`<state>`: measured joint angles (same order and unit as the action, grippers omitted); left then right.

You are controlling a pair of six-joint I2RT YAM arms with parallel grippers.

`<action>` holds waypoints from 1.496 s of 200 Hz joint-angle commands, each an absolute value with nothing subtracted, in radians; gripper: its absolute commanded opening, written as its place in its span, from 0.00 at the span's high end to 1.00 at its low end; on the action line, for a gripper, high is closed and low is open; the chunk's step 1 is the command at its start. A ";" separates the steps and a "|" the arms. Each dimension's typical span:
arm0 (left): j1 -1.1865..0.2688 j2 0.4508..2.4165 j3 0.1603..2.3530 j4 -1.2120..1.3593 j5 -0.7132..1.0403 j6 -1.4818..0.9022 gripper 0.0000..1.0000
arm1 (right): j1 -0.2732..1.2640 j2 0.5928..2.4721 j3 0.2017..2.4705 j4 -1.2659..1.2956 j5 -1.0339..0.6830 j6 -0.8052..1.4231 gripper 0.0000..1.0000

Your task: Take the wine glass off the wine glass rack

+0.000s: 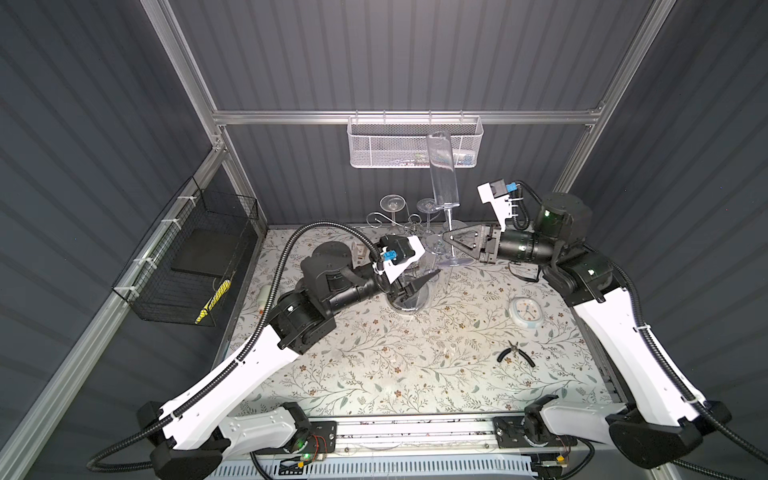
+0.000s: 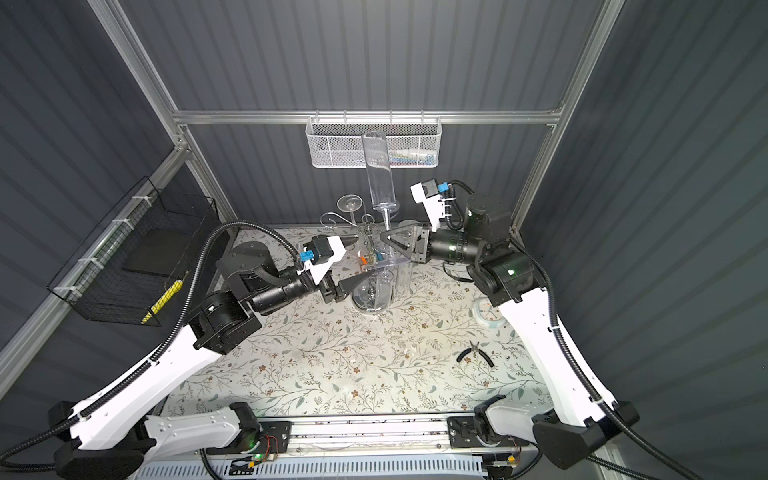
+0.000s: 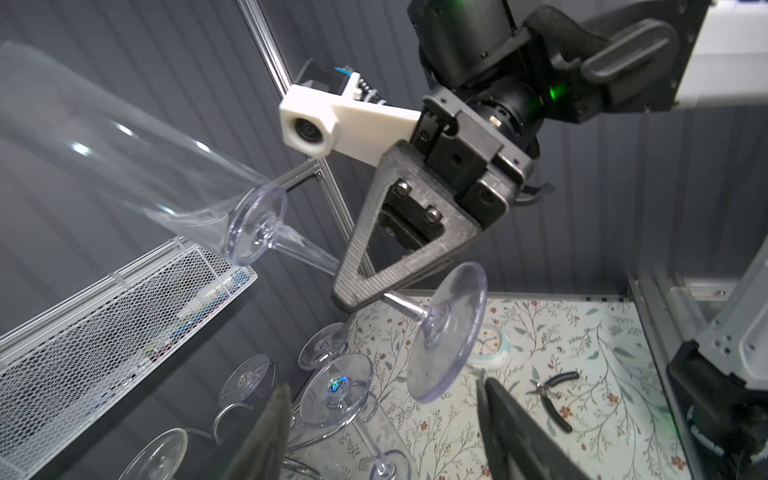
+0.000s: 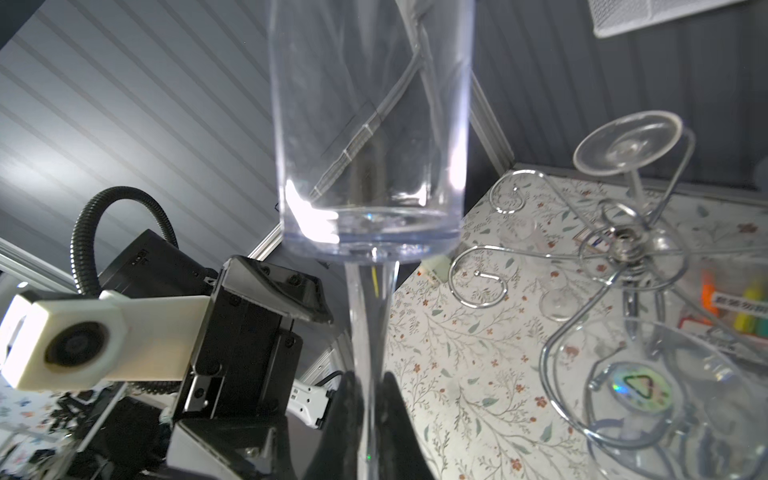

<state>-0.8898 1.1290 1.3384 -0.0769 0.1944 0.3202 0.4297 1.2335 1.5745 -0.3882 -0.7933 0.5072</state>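
Glass (image 1: 444,174): upright, clear of the rack (image 4: 619,245), above the bench's (image 1: 415,365) far edge.
Right claw (image 1: 448,237): clamped on its stem.
Left claw (image 1: 415,289): apart, empty.
Remaining: probably only setting it down.

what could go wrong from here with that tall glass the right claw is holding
1. The right claw pinches only the thin stem of the tall glass, long bowl above the grip, so it may tilt or slip.
2. Its foot hangs near the other glasses on the rack; a swing may knock them.
3. The open left claw is close by and may bump it.
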 commanded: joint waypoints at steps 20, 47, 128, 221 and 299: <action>-0.896 1.111 1.293 0.156 0.080 0.011 0.21 | 0.432 1.133 1.483 -0.279 -0.670 0.281 1.00; -0.896 1.131 1.302 0.233 0.114 -0.079 0.18 | 0.433 1.089 1.433 -0.278 -0.660 0.189 1.00; -0.692 1.249 1.309 0.488 0.368 -0.453 0.18 | 0.466 1.038 1.326 -0.258 -0.659 0.106 1.00; -0.689 1.366 1.467 0.458 0.610 -0.515 0.16 | 0.533 1.011 1.244 -0.278 -0.594 0.081 1.00; -0.684 1.368 1.432 0.483 0.584 -0.564 0.27 | 0.607 1.035 1.233 -0.287 -0.541 0.054 1.00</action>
